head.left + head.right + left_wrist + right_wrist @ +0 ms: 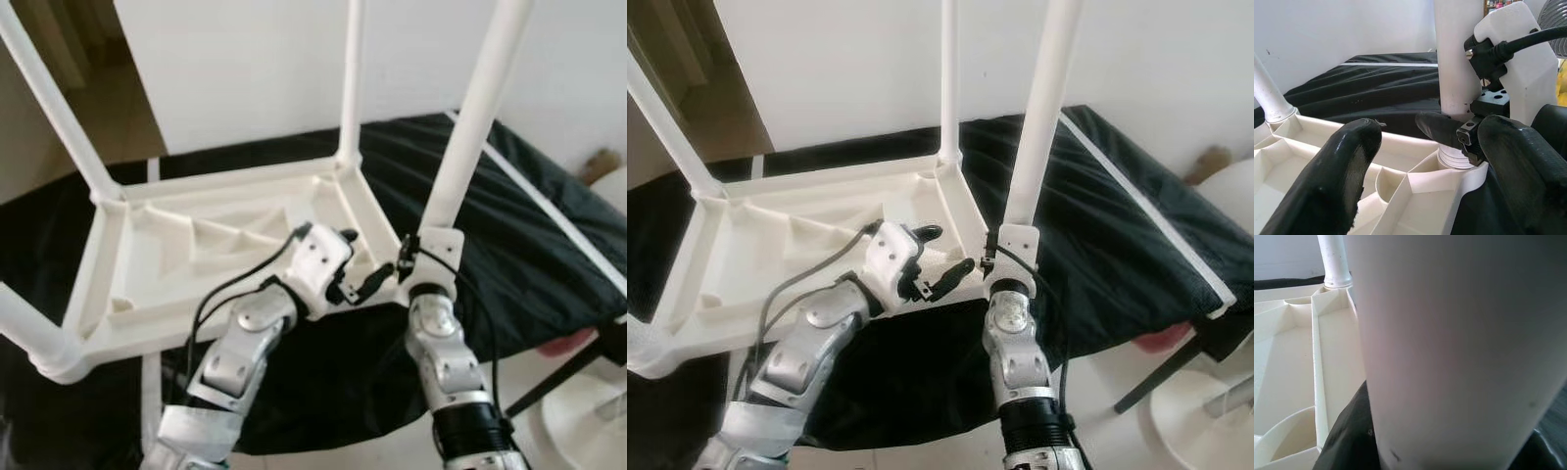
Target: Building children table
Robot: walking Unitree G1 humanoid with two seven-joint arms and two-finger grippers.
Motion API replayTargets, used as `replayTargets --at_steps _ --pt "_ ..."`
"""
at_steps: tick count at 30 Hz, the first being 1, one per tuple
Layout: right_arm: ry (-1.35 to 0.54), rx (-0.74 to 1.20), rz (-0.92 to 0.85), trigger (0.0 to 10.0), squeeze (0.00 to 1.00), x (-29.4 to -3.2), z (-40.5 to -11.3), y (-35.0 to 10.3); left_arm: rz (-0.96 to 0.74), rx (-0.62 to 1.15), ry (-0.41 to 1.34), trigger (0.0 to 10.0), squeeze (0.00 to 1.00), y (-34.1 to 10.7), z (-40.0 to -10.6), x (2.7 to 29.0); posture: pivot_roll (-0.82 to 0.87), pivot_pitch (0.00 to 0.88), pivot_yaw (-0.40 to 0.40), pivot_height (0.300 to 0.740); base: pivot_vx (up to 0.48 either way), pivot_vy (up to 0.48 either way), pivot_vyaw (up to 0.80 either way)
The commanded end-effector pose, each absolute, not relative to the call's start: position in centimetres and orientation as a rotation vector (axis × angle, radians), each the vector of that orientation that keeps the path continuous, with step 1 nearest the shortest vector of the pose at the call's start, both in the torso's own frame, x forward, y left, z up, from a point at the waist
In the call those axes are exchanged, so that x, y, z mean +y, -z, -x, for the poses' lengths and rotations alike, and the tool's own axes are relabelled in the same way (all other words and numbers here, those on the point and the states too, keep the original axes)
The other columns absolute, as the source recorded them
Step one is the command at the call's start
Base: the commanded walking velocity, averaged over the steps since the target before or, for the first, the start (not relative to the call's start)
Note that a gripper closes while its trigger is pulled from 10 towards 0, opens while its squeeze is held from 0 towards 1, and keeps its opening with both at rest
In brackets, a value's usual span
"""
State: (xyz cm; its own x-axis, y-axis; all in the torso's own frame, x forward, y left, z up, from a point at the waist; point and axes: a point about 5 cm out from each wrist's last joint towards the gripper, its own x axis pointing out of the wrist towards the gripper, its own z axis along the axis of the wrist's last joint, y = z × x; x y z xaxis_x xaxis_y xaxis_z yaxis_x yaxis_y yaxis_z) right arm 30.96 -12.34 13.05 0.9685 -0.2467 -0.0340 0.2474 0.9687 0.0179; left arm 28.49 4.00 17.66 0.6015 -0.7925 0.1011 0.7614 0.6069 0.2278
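Note:
A white plastic children's table (108,245) lies upside down on a black cloth, its ribbed underside facing up. Legs stand up at the far left (54,108), the far right (351,78) and the near left (29,338). My right gripper (416,257) is shut on the base of the near-right leg (470,127), just above its corner socket. In the right wrist view this leg (1459,342) is very close. My left gripper (361,259) stands open beside that corner, over the table's rim. Its fingers (1337,171) are wide apart, holding nothing.
The black cloth (529,225) covers a low surface with a white stripe along its right edge. A white wall is behind. At the lower right stand a white round object (588,411) and a dark slanted bar (558,377), with something pink (563,343) under the cloth's edge.

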Motion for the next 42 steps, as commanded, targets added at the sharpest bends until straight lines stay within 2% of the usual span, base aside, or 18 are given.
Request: replayTargets --at_steps 1,2,3,4,5,6,16,24,25,33,35,42 --pt "0.259 0.096 -0.03 10.0 0.0 -12.0 -30.8 -12.1 -0.171 -0.199 0.913 10.0 0.0 -17.8 -28.6 4.0 -0.01 0.0 0.039 0.74 0.0 0.0 0.0" --pt "0.259 0.096 -0.03 10.0 0.0 -12.0 -30.8 -12.1 -0.171 -0.199 0.913 10.0 0.0 -17.8 -28.6 4.0 -0.01 0.0 0.039 0.74 0.0 0.0 0.0" --pt "0.25 0.088 -0.033 10.0 0.04 -11.9 -30.7 -12.3 -0.17 -0.2 0.915 10.0 0.0 -17.8 -28.5 4.0 -0.01 0.0 0.039 0.74 0.0 0.0 0.0" --pt "0.234 0.08 -0.037 10.0 0.87 -11.7 -30.7 -12.5 -0.169 -0.201 0.916 10.0 0.0 -17.8 -28.5 3.9 -0.01 0.0 0.039 0.74 0.0 0.0 0.0" --pt "0.234 0.08 -0.037 10.0 0.87 -11.7 -30.7 -12.5 -0.169 -0.201 0.916 10.0 0.0 -17.8 -28.5 3.9 -0.01 0.0 0.039 0.74 0.0 0.0 0.0" --pt "0.207 0.057 -0.04 10.0 1.0 -11.5 -30.7 -12.9 -0.169 -0.201 0.916 10.0 0.0 -17.8 -28.5 3.9 -0.01 0.0 0.036 0.74 0.0 0.0 0.0" --pt "0.126 -0.031 -0.046 10.0 1.0 -12.2 -30.3 -14.0 -0.168 -0.198 0.909 10.0 0.0 -17.7 -28.4 4.1 -0.01 0.0 0.033 0.74 0.0 0.0 0.0" --pt "-0.016 -0.088 -0.054 10.0 1.0 -15.0 -28.9 -14.0 -0.168 -0.193 0.906 10.0 0.0 -17.6 -28.4 4.2 -0.01 0.0 0.036 0.74 0.0 0.0 0.0" --pt "-0.058 -0.093 -0.041 10.0 0.0 -15.5 -28.8 -14.0 -0.167 -0.193 0.907 10.0 0.0 -17.7 -28.4 4.2 -0.01 0.0 0.036 0.74 0.0 0.0 0.0" --pt "-0.228 -0.092 0.021 10.0 0.0 -17.4 -29.2 -14.0 -0.169 -0.194 0.911 10.0 0.0 -17.7 -28.5 4.2 -0.02 0.0 0.045 0.74 0.0 0.0 0.0" --pt "-0.32 -0.074 0.041 10.0 0.0 -17.9 -29.9 -14.1 -0.17 -0.195 0.913 10.0 0.0 -17.8 -28.5 4.1 -0.02 0.0 0.048 0.74 0.0 0.0 0.0" --pt "-0.477 -0.025 0.092 10.0 0.0 -17.4 -31.5 -13.8 -0.173 -0.2 0.915 10.0 0.0 -17.9 -28.6 4.1 -0.01 0.0 0.043 0.74 0.0 0.0 0.0"
